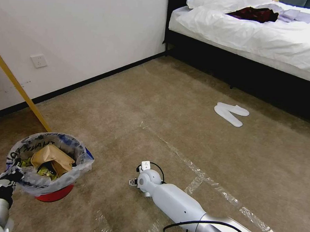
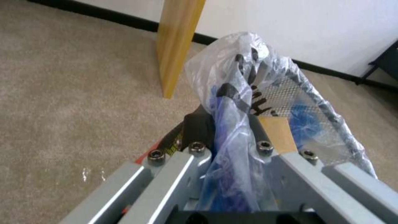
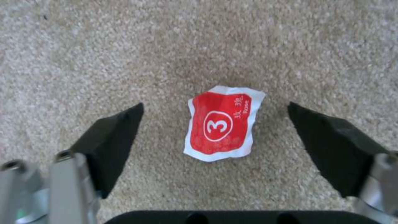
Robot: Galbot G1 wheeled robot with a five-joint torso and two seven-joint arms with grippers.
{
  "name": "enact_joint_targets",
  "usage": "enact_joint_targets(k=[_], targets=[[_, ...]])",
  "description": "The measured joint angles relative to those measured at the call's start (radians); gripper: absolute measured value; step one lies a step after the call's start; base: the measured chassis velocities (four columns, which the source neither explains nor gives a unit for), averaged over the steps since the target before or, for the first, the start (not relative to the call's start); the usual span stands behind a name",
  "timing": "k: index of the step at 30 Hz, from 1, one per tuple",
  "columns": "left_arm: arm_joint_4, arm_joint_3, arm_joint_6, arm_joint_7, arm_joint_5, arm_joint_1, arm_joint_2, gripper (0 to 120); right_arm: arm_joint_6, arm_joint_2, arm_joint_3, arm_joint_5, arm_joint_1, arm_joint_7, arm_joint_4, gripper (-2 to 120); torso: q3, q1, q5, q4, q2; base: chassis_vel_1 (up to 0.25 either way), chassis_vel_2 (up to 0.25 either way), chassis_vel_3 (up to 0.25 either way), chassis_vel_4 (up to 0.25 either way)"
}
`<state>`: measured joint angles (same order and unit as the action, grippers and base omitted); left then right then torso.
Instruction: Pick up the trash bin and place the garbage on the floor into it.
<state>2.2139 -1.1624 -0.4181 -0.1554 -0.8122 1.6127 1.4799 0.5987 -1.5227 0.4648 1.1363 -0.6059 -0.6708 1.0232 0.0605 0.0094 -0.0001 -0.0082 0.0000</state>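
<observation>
Left gripper is clamped on the rim and plastic liner of the trash bin, at the near-left of the floor by the wall. The bin looks lifted off the carpet, but I can't confirm that. The liner already holds a brown paper bag and some green-labelled litter.

Right gripper points straight down at the carpet, fingers spread wide apart. A red wrapper with white edges, printed "3" and "Rose", lies flat on the floor between them, untouched. In the head view the right arm reaches low, just beside a clear tape line.

White slippers lie together, near the bed. A yellow wooden post stands just behind the bin.
</observation>
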Motion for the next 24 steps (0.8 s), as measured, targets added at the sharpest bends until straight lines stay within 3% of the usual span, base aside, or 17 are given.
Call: enact_joint_targets(k=[6, 24], targets=[[0.002, 0.0, 0.001, 0.0, 0.0, -0.001, -0.001, 4, -0.004, -0.001, -0.006, -0.01, -0.002, 0.009, -0.01, 78, 0.0, 0.0, 0.0, 0.0, 0.0, 0.0, 0.0, 0.0, 0.0], [0.002, 0.006, 0.002, 0.0, 0.001, -0.004, 0.0, 4, -0.015, -0.001, -0.019, -0.038, -0.013, 0.024, -0.016, 76, 0.0, 0.0, 0.0002, 0.0001, 0.0, 0.0, 0.0, 0.0, 0.0]])
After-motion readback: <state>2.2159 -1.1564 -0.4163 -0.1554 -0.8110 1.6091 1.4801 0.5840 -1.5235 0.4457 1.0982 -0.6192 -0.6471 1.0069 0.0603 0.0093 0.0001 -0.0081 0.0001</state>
